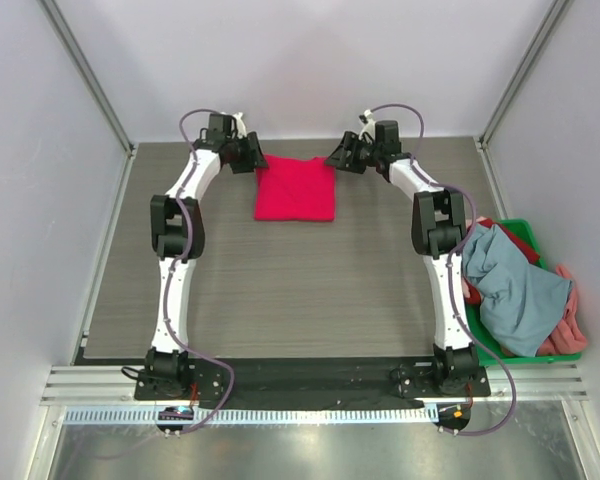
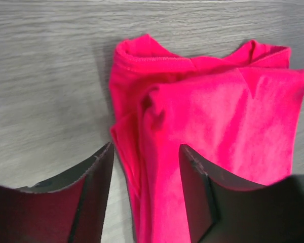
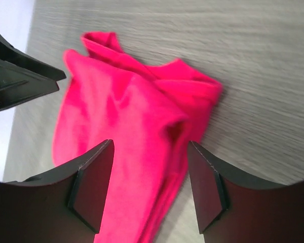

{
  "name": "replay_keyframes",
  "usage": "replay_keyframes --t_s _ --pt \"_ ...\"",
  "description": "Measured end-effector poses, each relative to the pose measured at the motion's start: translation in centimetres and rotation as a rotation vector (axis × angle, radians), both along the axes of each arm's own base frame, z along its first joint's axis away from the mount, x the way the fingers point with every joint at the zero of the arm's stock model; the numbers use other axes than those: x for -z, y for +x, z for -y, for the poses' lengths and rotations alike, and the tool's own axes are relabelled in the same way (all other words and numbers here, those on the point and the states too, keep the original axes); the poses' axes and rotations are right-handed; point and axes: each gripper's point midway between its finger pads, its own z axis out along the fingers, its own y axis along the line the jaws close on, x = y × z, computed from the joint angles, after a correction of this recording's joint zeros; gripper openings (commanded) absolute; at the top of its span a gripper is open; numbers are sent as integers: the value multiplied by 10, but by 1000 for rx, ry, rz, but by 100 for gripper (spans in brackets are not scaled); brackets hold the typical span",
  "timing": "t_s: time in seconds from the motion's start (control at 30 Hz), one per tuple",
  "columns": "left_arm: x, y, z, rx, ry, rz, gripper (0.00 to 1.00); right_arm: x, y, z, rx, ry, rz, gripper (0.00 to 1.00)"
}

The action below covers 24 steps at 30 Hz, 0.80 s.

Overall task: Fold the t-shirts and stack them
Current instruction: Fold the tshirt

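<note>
Crimson t-shirt [image 1: 295, 190] is lying folded at 12 o'clock; your left fingers [image 2: 93, 202] and right fingers [image 3: 93, 187] are standing apart over its corners.

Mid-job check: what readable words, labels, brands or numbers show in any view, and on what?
No readable text in any view.
crimson t-shirt: no print or tag showing.
green crate: no marking visible.
table: none.
arm bases: small coloured spots, too small to read.
</note>
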Motion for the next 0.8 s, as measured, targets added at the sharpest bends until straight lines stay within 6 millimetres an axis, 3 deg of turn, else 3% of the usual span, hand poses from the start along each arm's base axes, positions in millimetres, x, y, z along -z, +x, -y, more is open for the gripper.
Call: replay_keyframes --t_s 0.23,0.37,0.47,0.63,0.8 --pt "-57 -26 -8 8 -34 24 63 -61 -7 0 -25 17 69 65" --pt "-71 -34 -14 42 -131 11 62 -75 -19 -4 -52 -11 62 64" --pt "-57 -37 -24 44 -192 -44 60 -71 -30 -16 -92 -39 47 63" --pt "-14 -36 -37 19 -234 -135 59 -56 -52 -37 -155 -83 2 63" --pt "22 -35 -30 31 -278 -196 60 -38 -66 -49 -189 -124 -25 63"
